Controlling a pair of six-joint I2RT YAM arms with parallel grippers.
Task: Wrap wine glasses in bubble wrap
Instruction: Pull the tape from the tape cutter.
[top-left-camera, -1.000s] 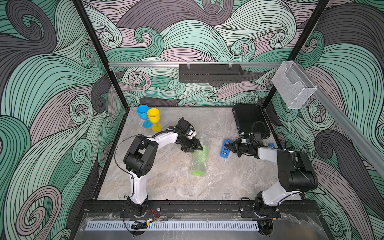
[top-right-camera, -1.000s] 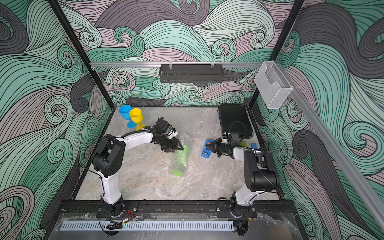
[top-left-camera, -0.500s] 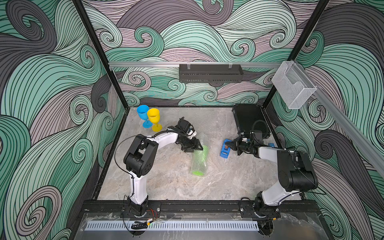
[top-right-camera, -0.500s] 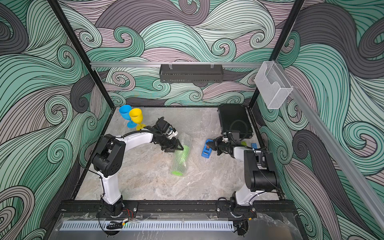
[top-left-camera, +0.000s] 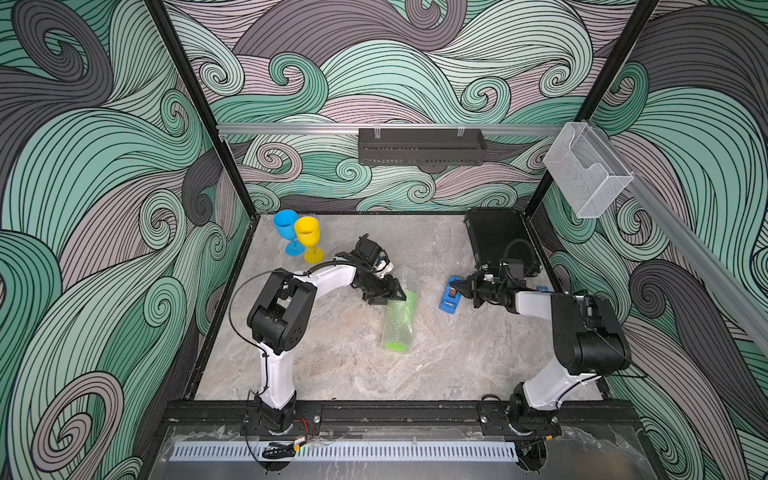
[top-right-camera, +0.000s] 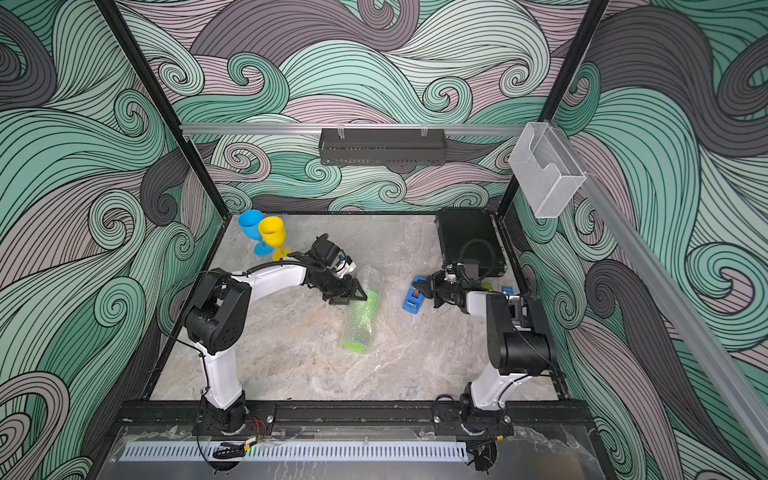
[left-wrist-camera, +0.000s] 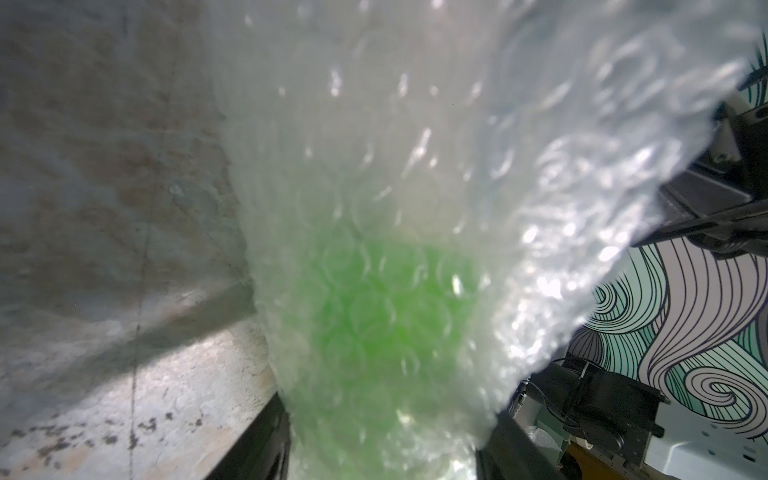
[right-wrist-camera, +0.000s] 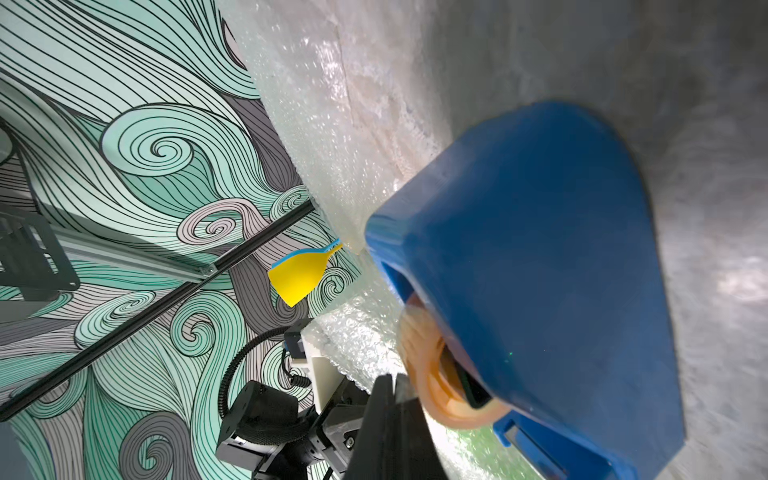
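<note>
Green plastic shows through the bubble wrap (top-left-camera: 400, 318) (top-right-camera: 362, 316): in both top views the green goblet (top-left-camera: 392, 343) (top-right-camera: 354, 344) lies on its side, rolled in the wrap, near the middle of the surface (top-left-camera: 332, 357). The left gripper (top-left-camera: 392, 293) (top-right-camera: 355, 293) sits at the roll's far end. The top views hide the contact, but the left wrist view shows the roll (left-wrist-camera: 374, 316) running between both fingers (left-wrist-camera: 266, 440) with wrap pressed against each, so the jaws stand part-open and clamped on the wrapped goblet. The right gripper (top-left-camera: 457, 286) (top-right-camera: 420, 285) points at the blue tape dispenser (top-left-camera: 449, 298) (top-right-camera: 412, 302), apart from the roll. Its jaws are closed together; the right wrist view places them just beside the tape roll (right-wrist-camera: 436, 374), and whether they pinch any tape cannot be told. That view also shows a flat sheet (right-wrist-camera: 332, 124) of wrap more clearly than the top views do. The blue goblet (top-left-camera: 286, 222) (top-right-camera: 250, 223) and yellow goblet (top-left-camera: 306, 232) (top-right-camera: 271, 232) stand upright and bare at the far left corner; from the right wrist the yellow one (right-wrist-camera: 299, 278) nearly hides the blue.
</note>
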